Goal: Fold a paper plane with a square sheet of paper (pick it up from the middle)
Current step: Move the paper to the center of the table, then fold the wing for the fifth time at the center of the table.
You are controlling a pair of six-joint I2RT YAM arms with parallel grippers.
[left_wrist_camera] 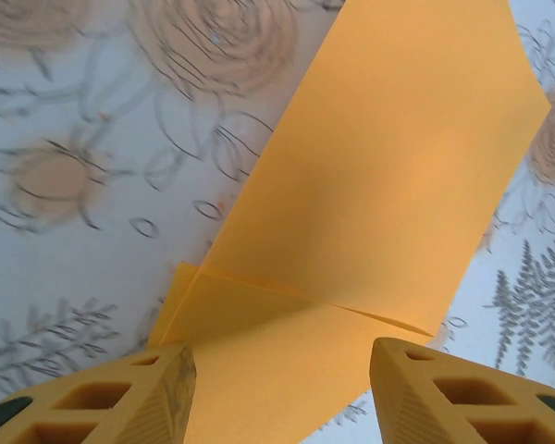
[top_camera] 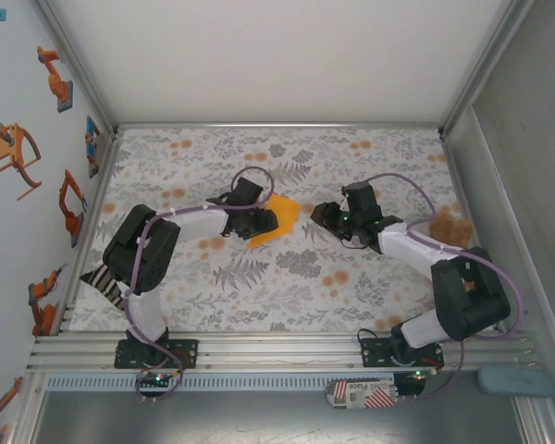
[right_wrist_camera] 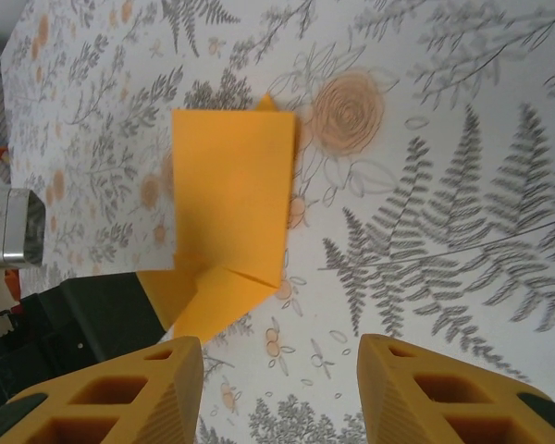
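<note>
Jaws are standing apart on the left gripper (left_wrist_camera: 282, 365) and the right gripper (right_wrist_camera: 282, 356), and the paper (left_wrist_camera: 388, 176) is lying just under the left one, stretching long-ways out ahead of it.

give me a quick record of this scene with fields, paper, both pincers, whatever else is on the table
paper: orange-yellow sheet of paper, partly folded, creases and a turned-in flap showing, not yet a dart
paper place: lying on the floral cloth, mid-table, between the two arms
left pincer: open, one finger on each side of the sheet's near end
right pincer: open, over bare cloth, apart from the sheet
other: brown plush teddy near the cloth's right edge, beside the right arm
</note>
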